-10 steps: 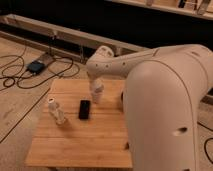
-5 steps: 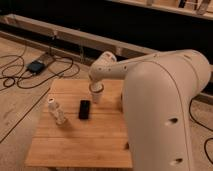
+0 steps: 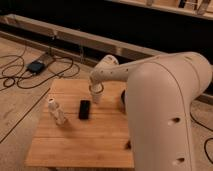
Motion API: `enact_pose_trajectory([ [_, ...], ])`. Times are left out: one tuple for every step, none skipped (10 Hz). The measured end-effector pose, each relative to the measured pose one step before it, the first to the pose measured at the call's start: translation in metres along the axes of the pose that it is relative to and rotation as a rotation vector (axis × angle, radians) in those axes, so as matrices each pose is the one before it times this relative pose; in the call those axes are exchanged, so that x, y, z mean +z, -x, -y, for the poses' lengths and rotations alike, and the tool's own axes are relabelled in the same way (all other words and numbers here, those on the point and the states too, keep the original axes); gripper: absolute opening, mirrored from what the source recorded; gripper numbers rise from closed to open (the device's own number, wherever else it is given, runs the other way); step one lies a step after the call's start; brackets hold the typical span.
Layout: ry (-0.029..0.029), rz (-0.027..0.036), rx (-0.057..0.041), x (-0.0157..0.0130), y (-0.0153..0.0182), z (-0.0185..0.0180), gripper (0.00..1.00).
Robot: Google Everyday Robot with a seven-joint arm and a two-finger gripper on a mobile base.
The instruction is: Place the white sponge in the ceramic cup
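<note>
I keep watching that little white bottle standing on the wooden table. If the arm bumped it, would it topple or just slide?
Probably topple: the white bottle stands upright, tall and narrow. It looks small, so likely light and easily knocked. Once down, its rounded body might roll on the table. The gripper is over at the ceramic cup, apart from it.

The arm's white wrist housing [image 3: 106,70], seen a second ago a little higher over the ceramic cup, is now brought lower, still above the cup [image 3: 96,93]. The end effector [image 3: 96,89] is now lowered onto the cup's rim, which was already covered a second ago; its fingers are hidden behind the housing. The big white upper arm [image 3: 165,115] is still across the right side, so about as much of the worktop's right part is covered as before.
</note>
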Motion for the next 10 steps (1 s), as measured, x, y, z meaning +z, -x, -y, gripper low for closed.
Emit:
enact_pose_trajectory([
  [0.00699,0.00323,0.00351,-0.00018,-0.00341,-0.00167,0.72],
  [0.00286,0.00226,0.00205,-0.00075,-0.00146,-0.00052,0.72],
  [0.00317,0.00261,0.00136,-0.00074,-0.00159,-0.00092,0.72],
  [0.00144,0.00257,0.00021,-0.00117,-0.00125,-0.00032,0.72],
  [0.00072,0.00443,0.00071,-0.00248,-0.00052,0.00004,0.72],
  [-0.0001,0.00282,-0.00103,-0.00206,0.00017,-0.00023,0.72],
  [-0.00224,0.00286,-0.00076,-0.00263,0.00086,0.00083,0.72],
  [-0.00358,0.00344,-0.00145,-0.00379,0.00138,0.00108,0.72],
  [-0.00603,0.00278,-0.00097,-0.005,0.00166,0.00198,0.72],
  [-0.00796,-0.00199,0.00076,-0.005,0.00096,0.00279,0.72],
])
